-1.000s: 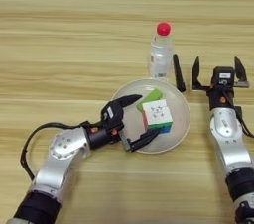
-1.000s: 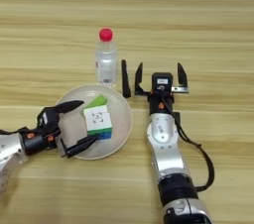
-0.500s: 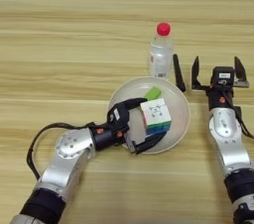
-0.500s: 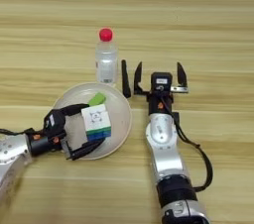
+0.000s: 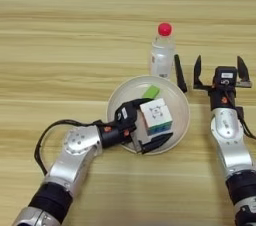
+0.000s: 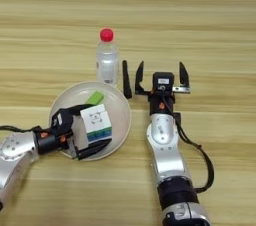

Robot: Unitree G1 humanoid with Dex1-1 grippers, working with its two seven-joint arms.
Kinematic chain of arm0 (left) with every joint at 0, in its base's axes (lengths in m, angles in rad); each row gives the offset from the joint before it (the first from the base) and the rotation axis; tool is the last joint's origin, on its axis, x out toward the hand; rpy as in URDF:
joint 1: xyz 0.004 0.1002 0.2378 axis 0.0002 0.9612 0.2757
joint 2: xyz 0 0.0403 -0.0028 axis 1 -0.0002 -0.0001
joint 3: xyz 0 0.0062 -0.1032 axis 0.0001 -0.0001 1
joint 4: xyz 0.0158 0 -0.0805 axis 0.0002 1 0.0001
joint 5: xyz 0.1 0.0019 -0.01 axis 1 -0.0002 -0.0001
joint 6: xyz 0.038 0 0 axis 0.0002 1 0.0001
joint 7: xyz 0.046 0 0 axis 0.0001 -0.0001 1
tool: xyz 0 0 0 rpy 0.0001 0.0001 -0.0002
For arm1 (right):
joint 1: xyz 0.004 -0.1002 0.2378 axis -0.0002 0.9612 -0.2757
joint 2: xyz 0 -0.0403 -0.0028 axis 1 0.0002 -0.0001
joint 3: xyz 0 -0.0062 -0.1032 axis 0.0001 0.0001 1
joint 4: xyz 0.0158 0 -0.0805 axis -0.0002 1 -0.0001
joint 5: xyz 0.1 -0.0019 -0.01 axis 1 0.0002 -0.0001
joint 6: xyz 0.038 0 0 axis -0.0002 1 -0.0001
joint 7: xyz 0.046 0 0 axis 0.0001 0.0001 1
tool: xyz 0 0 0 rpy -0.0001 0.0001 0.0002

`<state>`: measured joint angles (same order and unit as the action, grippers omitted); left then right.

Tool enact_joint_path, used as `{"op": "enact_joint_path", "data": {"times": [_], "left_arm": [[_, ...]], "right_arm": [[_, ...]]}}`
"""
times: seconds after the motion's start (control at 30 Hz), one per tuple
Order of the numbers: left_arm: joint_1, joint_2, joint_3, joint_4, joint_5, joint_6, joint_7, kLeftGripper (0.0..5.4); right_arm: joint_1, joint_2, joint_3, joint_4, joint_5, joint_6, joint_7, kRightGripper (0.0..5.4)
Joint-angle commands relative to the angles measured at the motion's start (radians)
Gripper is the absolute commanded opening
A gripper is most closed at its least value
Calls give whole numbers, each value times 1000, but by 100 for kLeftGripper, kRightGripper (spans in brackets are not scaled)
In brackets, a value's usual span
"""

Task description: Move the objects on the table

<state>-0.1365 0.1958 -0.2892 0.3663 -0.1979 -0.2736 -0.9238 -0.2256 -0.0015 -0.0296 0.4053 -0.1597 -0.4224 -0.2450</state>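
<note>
Here, the left hand [image 5: 145, 127] brackets the puzzle cube [image 5: 156, 116] on the plate [image 5: 180, 101].
Its fingers sit spread either side of the cube, not yet pinching. To grip well, I'd centre both fingers on opposite faces before closing, keeping clear of the green block [image 5: 151, 91]. The bottle [image 5: 162, 52] stands on the tabletop [image 5: 60, 45] behind; the right hand [image 5: 219, 67] rests open alongside.

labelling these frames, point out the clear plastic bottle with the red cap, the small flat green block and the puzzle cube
clear plastic bottle with red cap [image 5: 162, 56], left eye view, on its clear body
small flat green block [image 5: 151, 91], left eye view, its top face
multicoloured puzzle cube [image 6: 94, 118], right eye view, its white face
</note>
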Motion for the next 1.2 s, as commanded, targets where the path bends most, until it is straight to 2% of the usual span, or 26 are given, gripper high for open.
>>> {"op": "enact_joint_path", "data": {"times": [0.03, 0.1, 0.47, 0.73, 0.9, 1.07, 1.2], "left_arm": [[-6, 1, 1, 11, 18, -8, -1, 537], [-6, 1, 4, 7, 13, -7, 0, 537], [-12, -8, 24, 5, 4, 1, 9, 405], [-10, -10, 31, 0, 2, 0, 7, 330], [-18, -19, 54, -8, -10, 0, 18, 328], [-51, -33, 129, -46, -53, 3, 71, 328], [-77, -31, 210, -98, -94, 13, 141, 328]], "right_arm": [[4, 2, 4, -1, -6, 16, -5, 540], [4, 3, 5, 0, -7, 16, -7, 540], [5, 5, 6, -2, -11, 17, -11, 540], [6, 6, 7, -4, -12, 17, -13, 540], [8, 6, 7, -6, -14, 18, -13, 540], [6, 5, 6, -1, -15, 16, -13, 540], [4, 5, 6, 4, -16, 14, -14, 540]]}}
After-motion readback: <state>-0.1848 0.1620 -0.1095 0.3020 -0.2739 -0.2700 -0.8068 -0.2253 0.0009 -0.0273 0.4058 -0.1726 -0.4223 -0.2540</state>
